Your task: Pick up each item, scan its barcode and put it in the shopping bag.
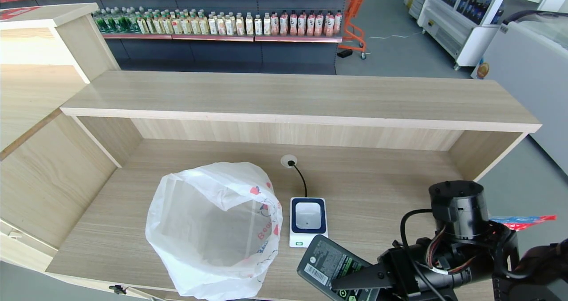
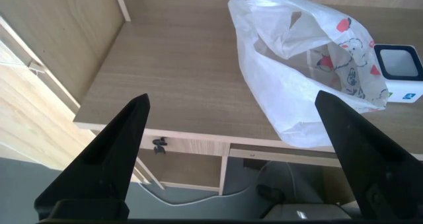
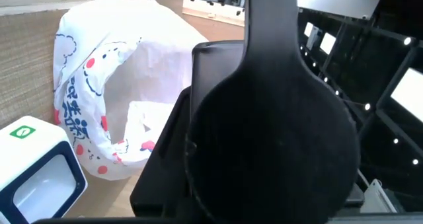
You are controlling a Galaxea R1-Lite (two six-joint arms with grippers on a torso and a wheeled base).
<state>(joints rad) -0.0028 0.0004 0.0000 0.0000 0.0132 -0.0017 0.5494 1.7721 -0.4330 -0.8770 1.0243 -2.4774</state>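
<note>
A white plastic shopping bag [image 1: 213, 230] stands open on the wooden counter [image 1: 377, 190], left of a small white and blue barcode scanner [image 1: 308, 219]. My right gripper [image 1: 361, 279] is shut on a flat dark grey packet [image 1: 326, 261], held just in front of and right of the scanner, its barcode label facing up. In the right wrist view the packet [image 3: 215, 72] lies against a black finger [image 3: 271, 145], with the bag [image 3: 112, 85] and scanner [image 3: 39, 178] beyond. My left gripper [image 2: 231, 164] hangs open off the counter's near left edge, nothing between its fingers; the bag [image 2: 310, 59] lies ahead.
A raised wooden ledge [image 1: 301, 97] runs along the back of the counter, with side walls left and right. The scanner's cable [image 1: 301, 179] leads to a hole in the counter. A red and blue packet [image 1: 523, 221] pokes out behind the right arm.
</note>
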